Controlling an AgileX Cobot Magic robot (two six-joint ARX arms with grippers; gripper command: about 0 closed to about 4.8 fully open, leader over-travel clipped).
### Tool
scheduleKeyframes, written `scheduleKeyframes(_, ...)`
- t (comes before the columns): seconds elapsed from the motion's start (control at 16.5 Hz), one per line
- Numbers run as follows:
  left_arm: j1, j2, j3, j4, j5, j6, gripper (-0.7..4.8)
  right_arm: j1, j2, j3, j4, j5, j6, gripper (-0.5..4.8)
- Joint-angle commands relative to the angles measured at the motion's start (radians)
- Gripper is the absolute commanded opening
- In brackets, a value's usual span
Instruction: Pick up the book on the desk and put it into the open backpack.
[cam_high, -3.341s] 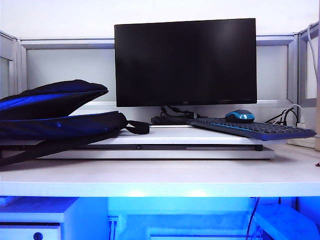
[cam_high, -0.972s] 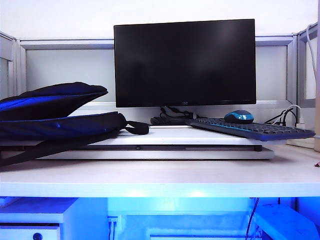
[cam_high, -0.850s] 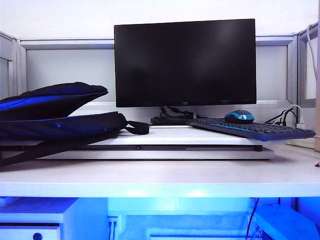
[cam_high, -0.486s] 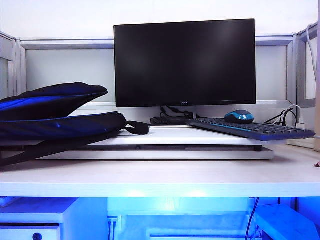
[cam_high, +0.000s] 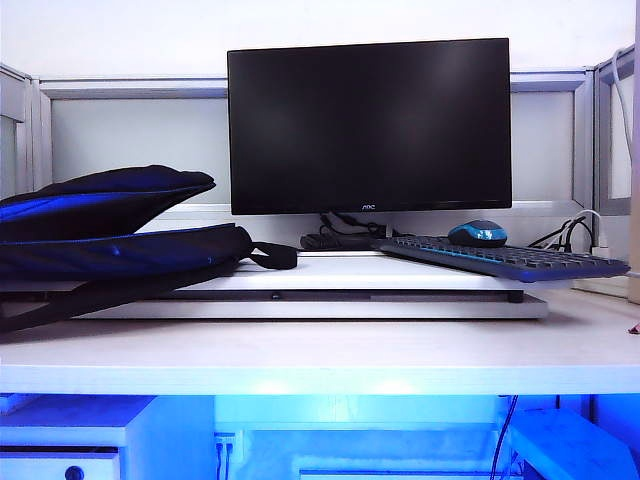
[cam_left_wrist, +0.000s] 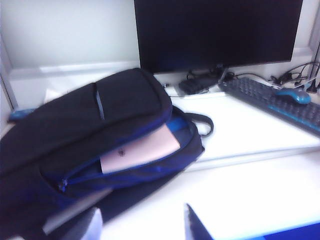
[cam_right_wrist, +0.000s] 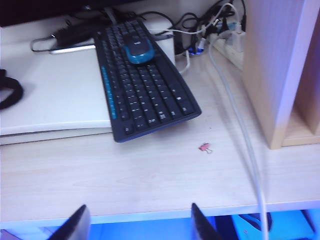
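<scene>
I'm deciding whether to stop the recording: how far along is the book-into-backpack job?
Done: the thin pale pink book sits inside the open mouth of the soft black backpack, one edge showing. In hand: nothing; the left hand hangs open over the white desk near the bag, and the right hand is open above the desk's front edge, near the black keyboard. Left: seemingly nothing.

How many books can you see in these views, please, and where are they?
1: a pale pink book sits inside the open backpack, partly showing through its mouth. Others could be hidden deeper in the bag. Neither tool, left nor right, holds one.
</scene>
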Motion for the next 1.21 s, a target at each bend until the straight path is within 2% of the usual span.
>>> scheduleKeyframes(0.06,0.000,-0.014,-0.076,0.037,-0.005,-0.061,2.09,0.000,-0.121,-0.043,0.018,0.052,0.043,1.66)
scheduleKeyframes(0.12,0.001,-0.014,-0.097,0.067,-0.017,-0.107,2.08,0.000,-0.132,-0.054,0.024,0.052,0.043,1.49)
scheduleKeyframes(0.18,0.000,-0.014,-0.145,0.120,-0.047,-0.214,1.89,0.000,-0.147,-0.076,0.034,0.055,0.043,1.33)
scheduleKeyframes(0.24,0.000,-0.014,-0.187,0.160,-0.046,-0.241,1.37,0.000,-0.150,-0.105,0.047,0.063,0.048,1.15)
scheduleKeyframes(0.3,0.000,-0.015,-0.222,0.192,-0.046,-0.245,1.10,0.000,-0.151,-0.122,0.049,0.063,0.049,0.75)
scheduleKeyframes(0.43,0.001,-0.015,-0.278,0.230,-0.053,-0.229,1.10,0.001,-0.152,-0.167,0.073,0.063,0.050,0.03)
scheduleKeyframes(0.55,0.000,-0.015,-0.319,0.235,-0.053,-0.178,1.05,0.001,-0.153,-0.213,0.094,0.062,0.049,-0.01)
scheduleKeyframes(0.67,0.000,-0.015,-0.351,0.235,-0.032,-0.132,0.03,0.001,-0.153,-0.256,0.101,0.045,0.049,-0.01)
scheduleKeyframes(0.97,0.000,-0.015,-0.423,0.237,-0.016,-0.124,-0.06,0.001,-0.154,-0.333,0.103,0.022,0.050,-0.01)
scheduleKeyframes(1.03,0.000,-0.015,-0.454,0.237,-0.016,-0.125,-0.06,0.002,-0.154,-0.358,0.108,-0.024,0.041,-0.01)
scheduleKeyframes(1.21,0.000,-0.014,-0.486,0.240,-0.016,-0.126,-0.06,0.003,-0.153,-0.365,0.105,-0.081,-0.021,-0.01)
